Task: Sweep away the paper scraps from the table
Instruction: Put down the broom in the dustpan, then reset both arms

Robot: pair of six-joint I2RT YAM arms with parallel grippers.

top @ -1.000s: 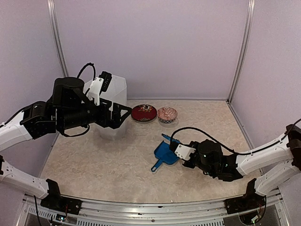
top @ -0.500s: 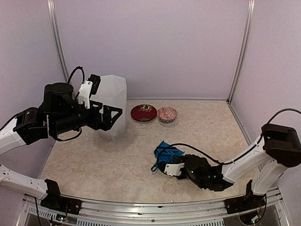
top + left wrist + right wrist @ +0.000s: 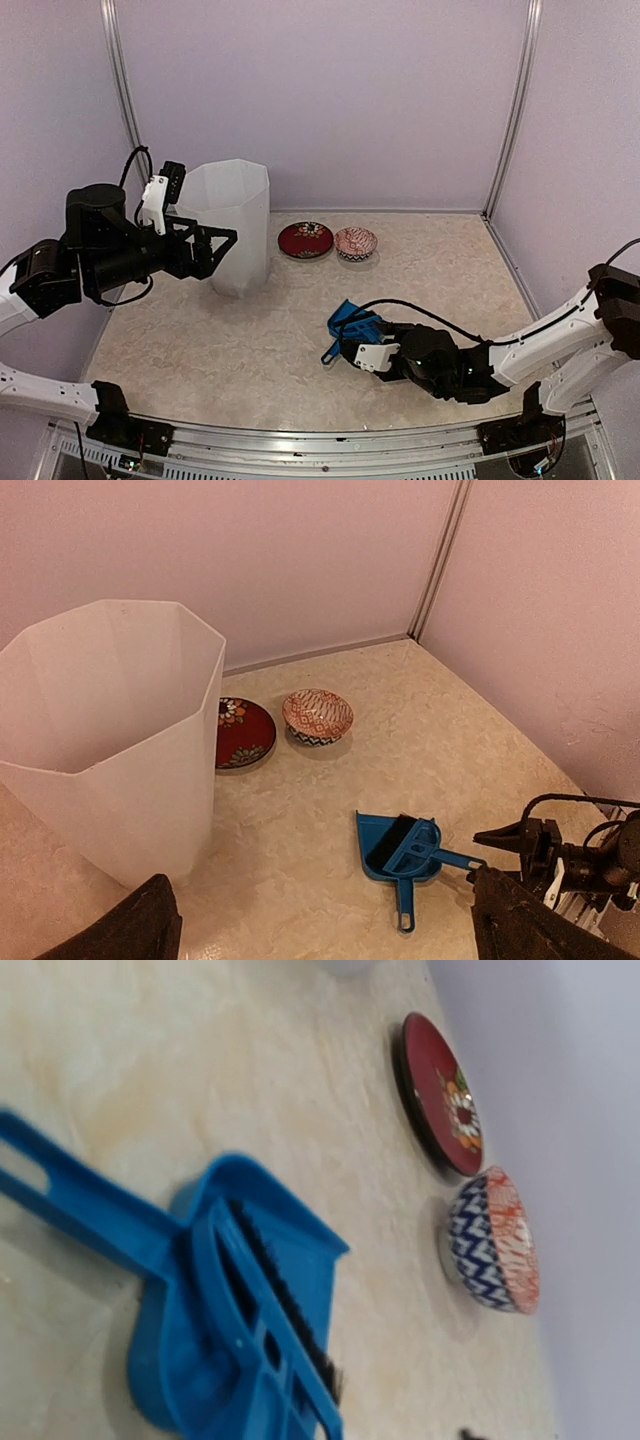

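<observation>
Beige marbled table (image 3: pixel 250 340), lilac walls.
Top view: left gripper (image 3: pixel 222 255) aloft by white bin (image 3: pixel 240 225), jaws spread, empty. Right gripper (image 3: pixel 348 347) low at blue dustpan (image 3: pixel 350 318); grip unclear.
Left wrist: fingers (image 3: pixel 140 930) wide apart.
Right wrist: brush (image 3: pixel 280 1330) lies in dustpan; red plate (image 3: pixel 440 1095) and patterned bowl (image 3: pixel 495 1240) beyond.

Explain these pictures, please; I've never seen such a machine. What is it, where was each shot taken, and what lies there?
It is a robot with two arms bolted to the near edge of a table. One picture looks down from above and behind; the other two come from a camera on each wrist. On the table stand a white bin, a red plate and a patterned bowl; a blue dustpan lies with its brush in it. The left pincer, raised near the bin, is open and empty. The right pincer is low by the dustpan; whether it grips anything is unclear.
</observation>
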